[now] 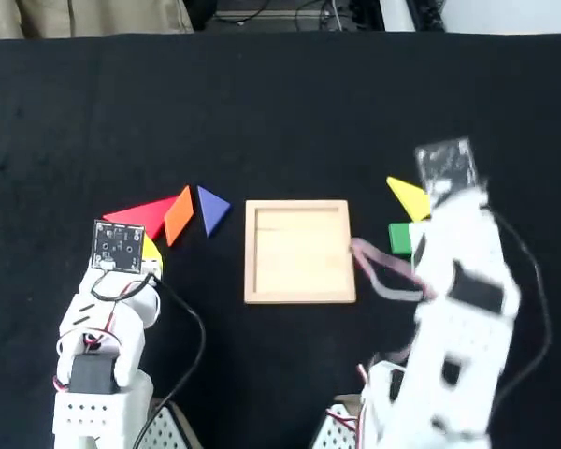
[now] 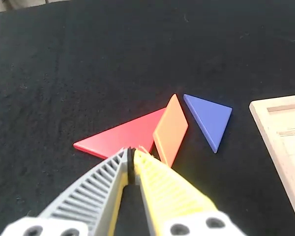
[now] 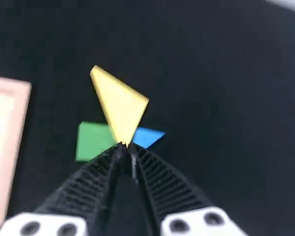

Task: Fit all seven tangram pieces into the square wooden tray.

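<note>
The square wooden tray (image 1: 299, 292) lies mid-table with nothing in it. To its left lie a red triangle (image 1: 138, 216), an orange parallelogram (image 1: 179, 215) and a blue triangle (image 1: 212, 208). My left gripper (image 2: 131, 153) is shut and holds nothing; its tips hover at the near edge of the red triangle (image 2: 123, 137), beside the orange parallelogram (image 2: 170, 130). Right of the tray lie a yellow triangle (image 3: 119, 101), a green square (image 3: 92, 141) and a light-blue piece (image 3: 148, 137). My right gripper (image 3: 126, 147), shut with nothing in it, hangs over the point where these meet.
The black cloth runs to the table's far edge, with open room behind the pieces. The right arm (image 1: 458, 290) leans over the table right of the tray, hiding part of the green square (image 1: 399, 238). A pink cable (image 1: 379, 276) trails by the tray's right rim.
</note>
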